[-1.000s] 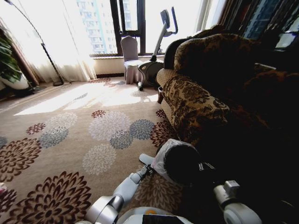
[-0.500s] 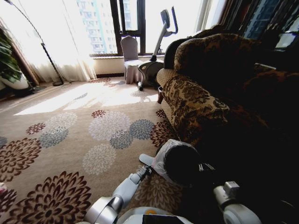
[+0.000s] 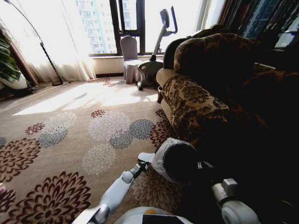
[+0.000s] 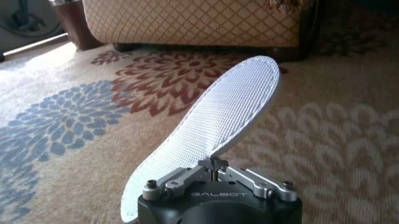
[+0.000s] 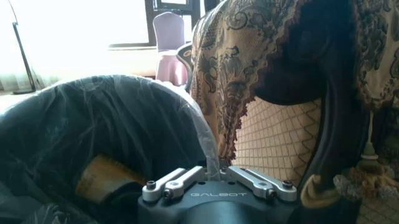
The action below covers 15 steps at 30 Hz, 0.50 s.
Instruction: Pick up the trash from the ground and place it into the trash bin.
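Observation:
The trash bin [image 3: 161, 156], a black bucket lined with a translucent bag, hangs just over the carpet beside the sofa. My right gripper [image 3: 195, 167] is shut on its rim [image 5: 209, 140]. An orange-yellow bottle [image 5: 103, 179] lies inside the bin. My left gripper [image 3: 139, 166] reaches forward, low and close to the bin's left side. It is shut on the edge of a flat pale mesh slipper [image 4: 231, 107], which tilts up off the carpet; the head view shows the slipper [image 3: 145, 157] next to the bin. A small pinkish bit [image 3: 1, 187] lies on the carpet at the far left edge.
A patterned brown sofa [image 3: 196, 102] fills the right side, close to the bin. An exercise machine [image 3: 156, 60], a covered chair [image 3: 131, 56], a floor lamp [image 3: 46, 60] and a plant [image 3: 9, 65] stand by the window. Flowered carpet [image 3: 70, 140] stretches open on the left.
My left arm has stretched forward and lifted the insole. The slipper end has shifted slightly. The right arm and the bin hold still.

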{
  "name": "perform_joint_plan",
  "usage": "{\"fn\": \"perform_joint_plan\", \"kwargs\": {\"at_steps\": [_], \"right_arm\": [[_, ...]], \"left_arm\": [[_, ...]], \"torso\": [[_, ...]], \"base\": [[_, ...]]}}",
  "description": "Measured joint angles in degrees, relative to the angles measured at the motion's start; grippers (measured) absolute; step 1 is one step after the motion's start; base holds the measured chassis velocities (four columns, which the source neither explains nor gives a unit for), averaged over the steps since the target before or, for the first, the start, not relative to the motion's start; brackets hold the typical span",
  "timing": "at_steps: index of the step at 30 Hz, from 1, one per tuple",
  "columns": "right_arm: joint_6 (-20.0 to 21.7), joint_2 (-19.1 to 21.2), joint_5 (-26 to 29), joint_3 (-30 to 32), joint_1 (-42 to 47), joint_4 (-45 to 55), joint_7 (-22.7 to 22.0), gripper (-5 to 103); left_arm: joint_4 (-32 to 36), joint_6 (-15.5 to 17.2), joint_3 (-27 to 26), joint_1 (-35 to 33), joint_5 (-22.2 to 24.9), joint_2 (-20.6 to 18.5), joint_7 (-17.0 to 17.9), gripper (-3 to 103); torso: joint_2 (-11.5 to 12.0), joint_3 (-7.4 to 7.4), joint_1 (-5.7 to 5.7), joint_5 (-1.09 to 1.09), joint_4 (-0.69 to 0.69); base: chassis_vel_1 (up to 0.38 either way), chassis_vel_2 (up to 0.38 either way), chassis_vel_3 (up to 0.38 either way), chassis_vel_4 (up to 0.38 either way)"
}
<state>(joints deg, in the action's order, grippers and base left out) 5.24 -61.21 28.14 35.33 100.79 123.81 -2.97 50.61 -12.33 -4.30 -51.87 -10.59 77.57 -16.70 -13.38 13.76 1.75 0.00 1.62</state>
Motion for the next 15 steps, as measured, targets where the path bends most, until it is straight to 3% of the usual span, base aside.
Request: {"fn": "perform_joint_plan", "kwargs": {"at_steps": [2,5,6,8,11,15], "right_arm": [[-0.02,0.14,0.33,-0.88,-1.45,-0.94,0.08,1],[-0.06,0.18,0.31,-1.88,-3.22,-2.16,0.16,1],[-0.09,0.19,-0.04,-3.59,-7.0,-4.53,0.32,1],[-0.2,0.24,-0.3,-3.95,-8.17,-5.33,0.34,1],[-0.95,0.76,-1.49,-5.38,-12.81,-9.16,0.6,1],[-1.95,-0.1,-3.03,-5.47,-14.24,-11.92,0.77,1]], "left_arm": [[3.79,-0.12,-1.34,-1.79,-3.38,-2.52,-1.09,1],[7.02,0.16,-2.23,-3.35,-3.64,-4.68,-1.48,1],[12.58,0.63,-3.82,-5.91,-2.27,-8.01,-1.69,1],[14.2,0.86,-4.52,-6.64,-1.51,-9.03,-1.72,1],[21.23,2.09,-8.99,-9.2,2.51,-13.62,-1.73,1],[24.13,3.08,-10.19,-8.19,6.72,-16.73,-1.64,1]], "torso": [[0.0,0.0,0.0,0.0,0.01],[0.0,0.0,0.0,-0.02,0.01],[0.0,0.0,0.0,0.0,0.01],[0.0,0.0,0.0,0.0,0.01],[0.0,0.0,0.0,0.0,0.04],[0.0,-0.01,0.0,-0.02,0.01]], "base": [[0.0,0.0,0.0,0.0],[0.0,0.0,0.0,0.0],[0.0,0.0,0.0,0.0],[0.0,0.0,0.0,0.0],[0.0,0.0,0.0,0.0],[0.0,0.0,0.0,0.0]]}}
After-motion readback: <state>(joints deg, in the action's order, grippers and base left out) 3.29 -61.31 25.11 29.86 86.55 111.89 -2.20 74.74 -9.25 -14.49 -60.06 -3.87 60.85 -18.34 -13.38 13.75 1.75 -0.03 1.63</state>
